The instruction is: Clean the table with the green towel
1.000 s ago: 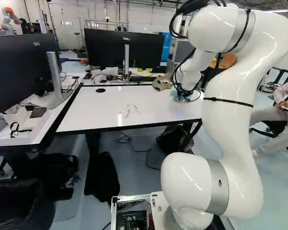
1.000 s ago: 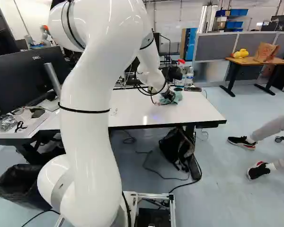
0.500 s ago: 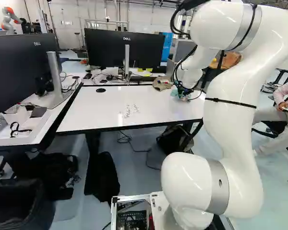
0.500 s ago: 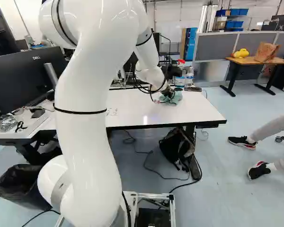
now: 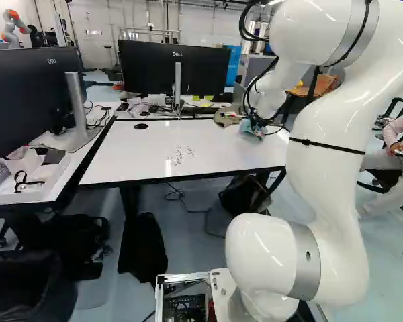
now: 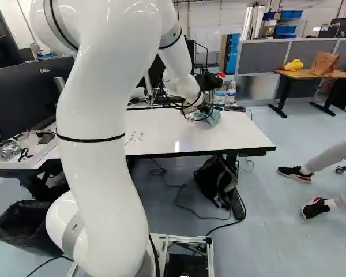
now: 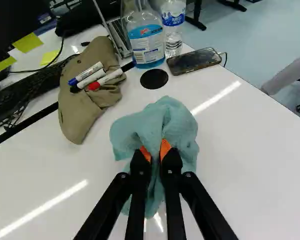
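Observation:
At the far right part of the white table (image 5: 121, 161), my gripper (image 5: 256, 129) is raised a little above the tabletop with the green towel (image 5: 248, 127). The right base view has the gripper (image 6: 205, 111) over the bunched towel (image 6: 212, 117). Seen from the wrist, the gripper (image 7: 156, 156) is shut on the towel (image 7: 177, 122), a fold pinched between its orange pads and cloth spreading ahead and beneath. Dark handwriting (image 5: 181, 155) marks the middle of the tabletop in the left base view.
Ahead of the gripper stand a spray bottle (image 7: 146, 40) and a water bottle (image 7: 173, 25), with a phone (image 7: 194, 60) beside them. A brown cloth (image 7: 87, 100) carries several markers (image 7: 92, 75). Monitors (image 5: 174, 67) stand behind; another robot (image 5: 13, 28) is far back.
The arm has swung and shifted its upper links, and the towel, still in the gripper, has moved and turned slightly over the table's far right part. The base has not moved.

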